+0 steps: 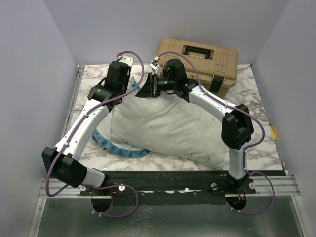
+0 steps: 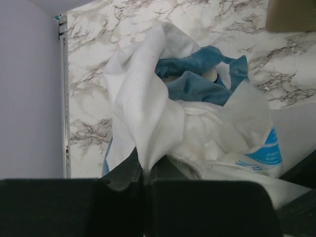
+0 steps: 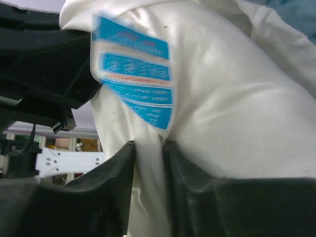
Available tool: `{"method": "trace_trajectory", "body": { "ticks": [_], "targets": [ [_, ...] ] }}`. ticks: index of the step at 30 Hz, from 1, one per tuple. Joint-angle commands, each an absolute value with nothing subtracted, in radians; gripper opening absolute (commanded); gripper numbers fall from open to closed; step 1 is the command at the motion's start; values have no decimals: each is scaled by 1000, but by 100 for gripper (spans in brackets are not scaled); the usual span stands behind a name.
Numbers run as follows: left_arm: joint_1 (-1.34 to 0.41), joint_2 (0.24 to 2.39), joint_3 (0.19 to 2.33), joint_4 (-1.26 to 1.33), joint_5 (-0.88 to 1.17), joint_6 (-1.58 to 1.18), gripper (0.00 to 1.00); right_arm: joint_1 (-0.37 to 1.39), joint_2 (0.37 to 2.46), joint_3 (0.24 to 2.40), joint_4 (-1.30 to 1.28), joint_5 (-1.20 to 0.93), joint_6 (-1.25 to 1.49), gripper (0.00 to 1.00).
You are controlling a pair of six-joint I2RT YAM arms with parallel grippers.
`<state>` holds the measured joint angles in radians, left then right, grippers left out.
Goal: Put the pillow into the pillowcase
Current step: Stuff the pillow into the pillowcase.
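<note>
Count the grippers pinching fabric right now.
1. The left gripper is shut on a white fold of the pillowcase, near its blue frill. The right gripper is partly open around white cloth of the pillow, just below the blue care label.

Lab booth: plain grey walls (image 1: pixel 29 74), marble-print table (image 1: pixel 252 94) w/ mounting rail (image 1: pixel 168 183).

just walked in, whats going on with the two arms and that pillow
Two robot arms are trying to case the pillow. The left gripper pinches thin white cloth by the blue frill, seemingly the pillowcase; the right gripper is partly open around the pillow under its blue label. The pillow lies mostly outside the case.
</note>
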<state>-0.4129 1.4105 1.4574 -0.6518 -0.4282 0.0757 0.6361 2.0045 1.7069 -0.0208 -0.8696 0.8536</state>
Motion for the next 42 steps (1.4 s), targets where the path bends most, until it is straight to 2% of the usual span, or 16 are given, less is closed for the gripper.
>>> {"method": "trace_trajectory", "body": {
  "ticks": [1,2,5,9,15,17,20,22,23,27,28,30,34,38,42],
  "targets": [
    [-373,1322,1490,-669,-414,32,0,643,1918,1743,-184,-854,649,47],
    [-373,1310,1483,-669,-395,17,0,643,1888,1744,-205,-815,597,60],
    [-373,1278,1451,-667,-355,-29,0,644,1820,1753,-241,-726,470,78],
    [-373,1246,1412,-667,-316,-61,0,646,1794,1737,-168,-692,432,86],
    [-373,1214,1399,-666,-285,-104,0,695,1941,1897,-149,-779,435,86],
    [-373,1208,1396,-667,-283,-113,0,724,1993,1950,-165,-806,437,80],
    [-373,1206,1402,-666,-291,-134,0,767,2055,1988,-243,-837,426,56],
    [-373,1205,1412,-668,-306,-147,0,787,2062,1938,-288,-828,425,43],
    [-373,1202,1416,-669,-308,-150,5,794,2054,1890,-290,-824,426,37],
    [-373,1197,1428,-688,-305,-151,54,805,2014,1708,-259,-809,460,13],
    [-372,1194,1430,-695,-305,-150,62,805,2013,1684,-265,-817,464,9],
    [-373,1186,1429,-709,-303,-150,72,805,2019,1650,-282,-834,475,6],
    [-373,1165,1406,-712,-273,-133,83,807,2051,1592,-267,-869,522,4],
    [-373,1164,1373,-701,-187,-128,84,817,2089,1593,-262,-897,550,4],
    [-373,1171,1329,-662,-227,-126,82,818,2095,1595,-259,-902,564,4]
  ]
}}
